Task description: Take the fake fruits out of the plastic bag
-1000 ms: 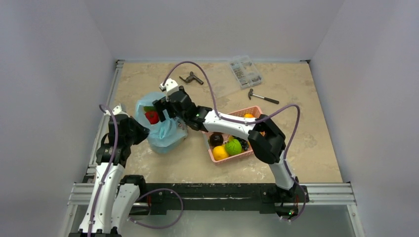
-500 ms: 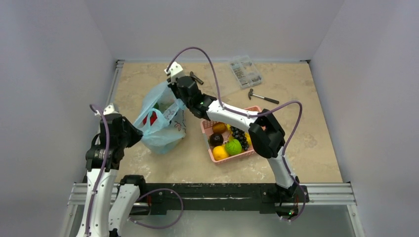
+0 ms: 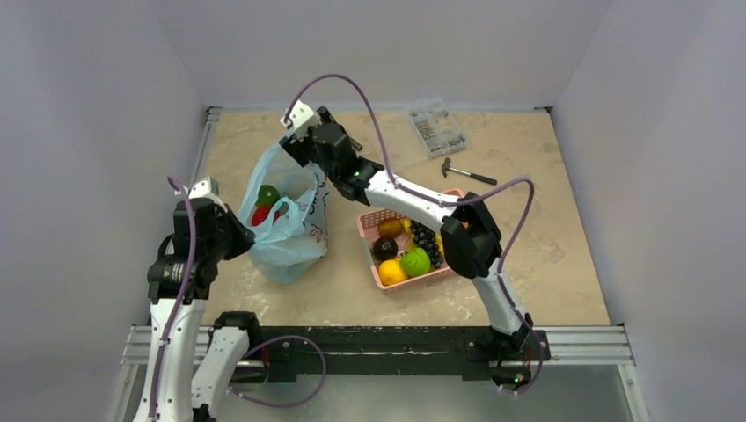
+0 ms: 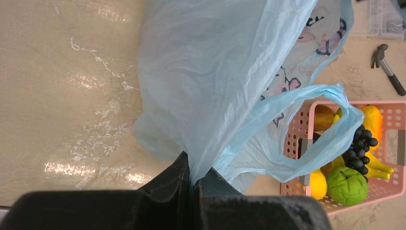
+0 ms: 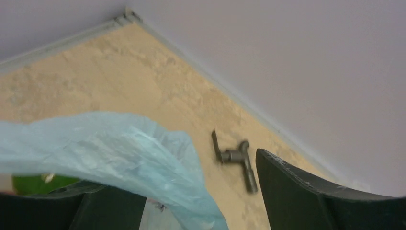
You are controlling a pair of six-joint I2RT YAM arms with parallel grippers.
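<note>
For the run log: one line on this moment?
left hand: shut on plastic bag | right hand: open, bag rim draped over it | fake fruits: inside bag

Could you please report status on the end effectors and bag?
Left end effector shut on thin pale-blue plastic bag. Right end effector open at bag's rim. Red plastic fruit inside.

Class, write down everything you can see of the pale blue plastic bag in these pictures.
The plastic bag is thin, translucent, pale blue film, crinkled, with pink motifs and dark lettering. It stands on the table beside the pink basket, mouth stretched open. The left gripper is shut on its near edge; its far edge lies over a finger of the open right gripper. One loop handle hangs free. Red and green fake fruits show inside.
</note>
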